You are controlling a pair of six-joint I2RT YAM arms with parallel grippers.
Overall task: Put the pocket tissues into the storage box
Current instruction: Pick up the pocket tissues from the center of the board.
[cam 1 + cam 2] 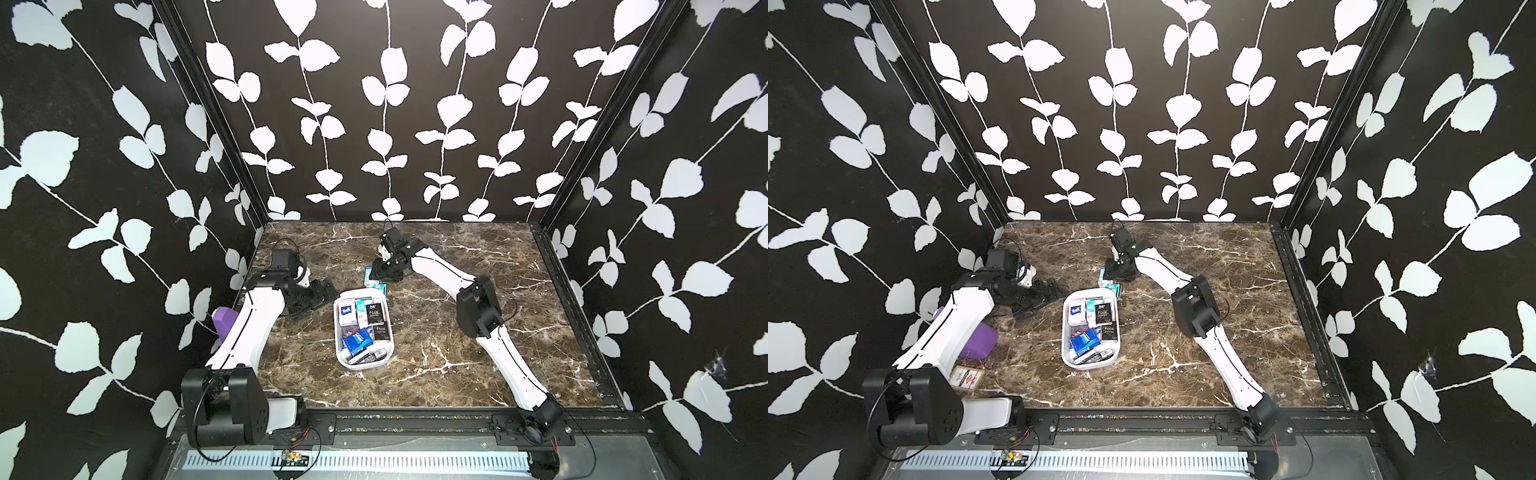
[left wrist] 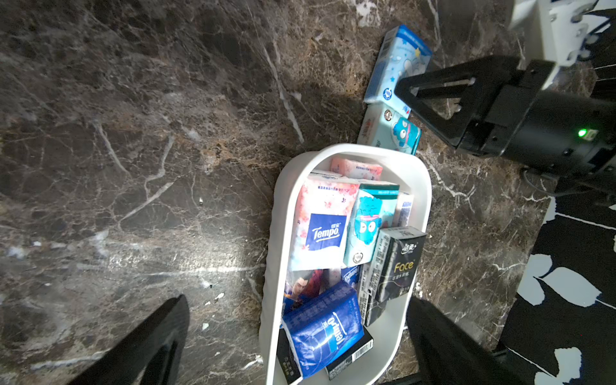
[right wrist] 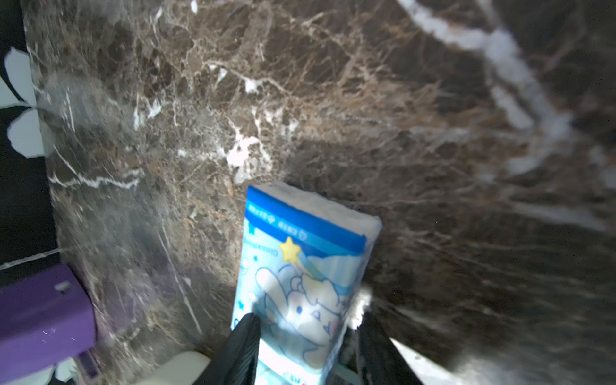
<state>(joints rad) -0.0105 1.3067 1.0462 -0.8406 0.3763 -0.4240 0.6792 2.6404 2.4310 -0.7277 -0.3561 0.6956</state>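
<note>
Right gripper [image 3: 308, 318]: part open astride our cartoon pack [image 3: 300, 266]; we cannot tell whether it grips.
Left gripper [image 2: 296, 300]: wide open, empty.
Box [image 2: 278, 226]: just before left gripper, holding tissues [image 2: 323, 233].

A purple angular object [image 1: 980, 344] lies on the brown marble tabletop [image 1: 1183, 374] by the left arm. A small printed card [image 1: 968, 378] lies closer to us, near black leaf-patterned walls [image 1: 830, 208].

We see three walls [image 1: 390, 104] papered black with a white leaf-and-vine print, joined by black corner posts [image 1: 190, 62]. They enclose a brown marble tabletop [image 1: 436, 340] veined in white, catching soft glare. A black rail [image 1: 415, 419] and a slotted metal strip [image 1: 374, 461] edge its near side.
</note>
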